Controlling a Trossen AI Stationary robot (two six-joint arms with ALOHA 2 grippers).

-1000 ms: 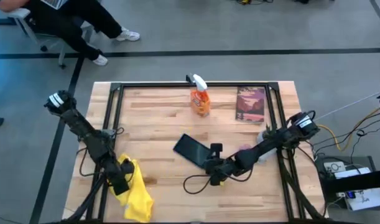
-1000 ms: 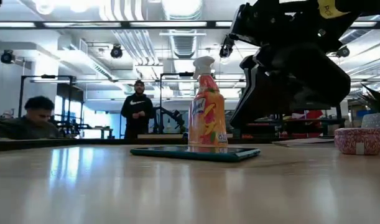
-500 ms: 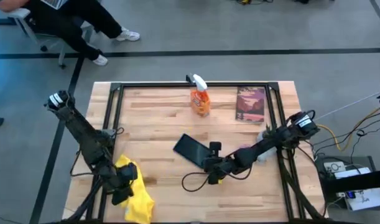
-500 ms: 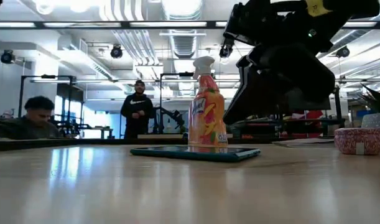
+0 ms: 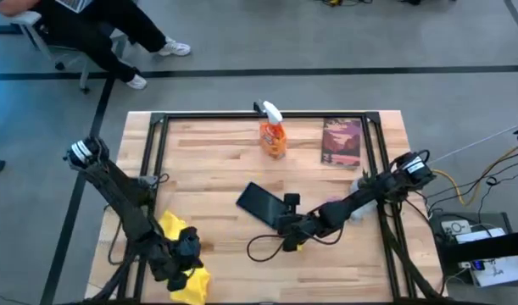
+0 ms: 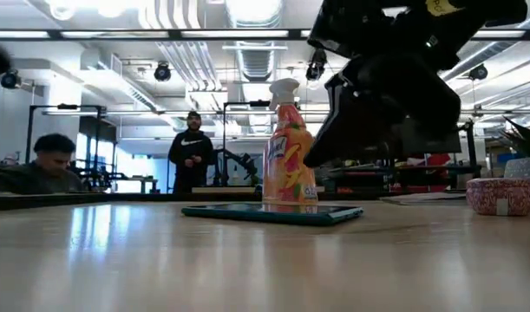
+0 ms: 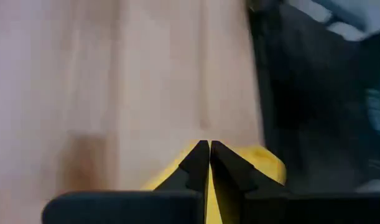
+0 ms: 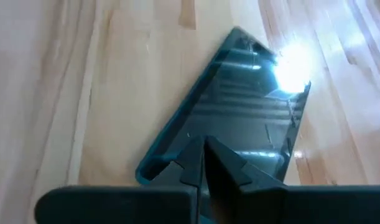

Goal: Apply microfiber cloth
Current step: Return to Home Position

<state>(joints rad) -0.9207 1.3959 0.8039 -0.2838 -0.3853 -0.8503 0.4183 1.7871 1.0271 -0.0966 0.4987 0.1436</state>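
The yellow microfiber cloth (image 5: 175, 227) lies in a long strip at the table's near left corner, its lower part (image 5: 191, 285) by the near edge. My left gripper (image 5: 187, 247) is over its middle, shut and empty. The black tablet (image 5: 257, 202) lies flat mid-table (image 8: 252, 118). My right gripper (image 5: 286, 225) hangs shut just above the tablet's near right corner (image 8: 202, 144), touching nothing; the low view shows it (image 6: 321, 160) clear of the tablet (image 6: 273, 212). My left gripper has nothing between its two shut fingers, slanting down from above. Yellow fabric (image 7: 174, 173) shows on both sides of the fingers (image 7: 230, 168). The cloth rests on the table.
An orange spray bottle (image 5: 273, 135) stands at the far middle, with a book (image 5: 342, 141) to its right. A pink pot (image 6: 499, 196) sits near the right edge. A black cable loop (image 5: 263, 250) lies near the right gripper. People are beyond the far edge.
My left gripper has swung toward the table's near edge and a little right over the cloth. The cloth, a long strip before, is still one, with the arm now covering its middle. My right gripper has edged slightly toward the tablet.
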